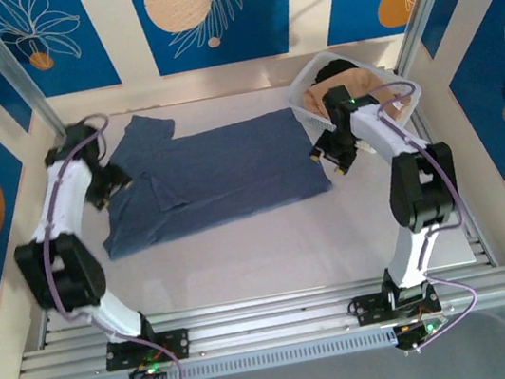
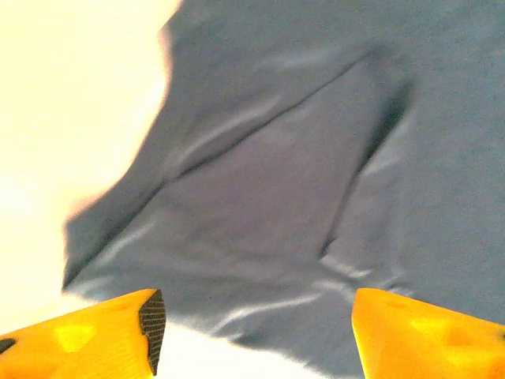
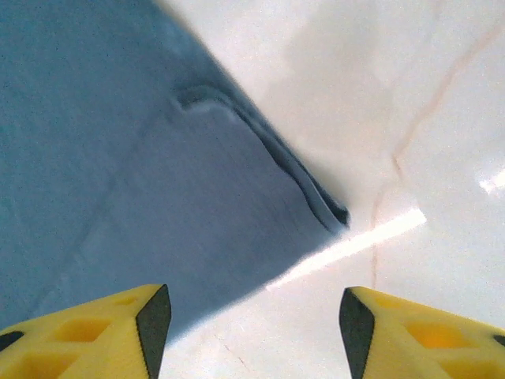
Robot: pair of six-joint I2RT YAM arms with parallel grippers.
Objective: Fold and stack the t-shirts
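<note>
Slate-blue t-shirt (image 1: 221,170) lies spread flat; tan t-shirt (image 1: 338,91) sits bunched in basket.

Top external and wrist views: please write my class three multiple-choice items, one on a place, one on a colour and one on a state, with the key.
1. Where on the table does the white basket stand?
A. near left corner
B. far right corner
C. between the arm bases

2. What colour is the t-shirt spread on the table?
A. red
B. green
C. slate-blue

3. How is the right claw?
A. open above the shirt's corner
B. shut on the shirt
C. shut on the basket rim

Key:
1 B, as the top view shows it at the table's far right.
2 C, as the top view and both wrist views show blue cloth.
3 A, as its yellow fingers stand apart with nothing between them.
</note>
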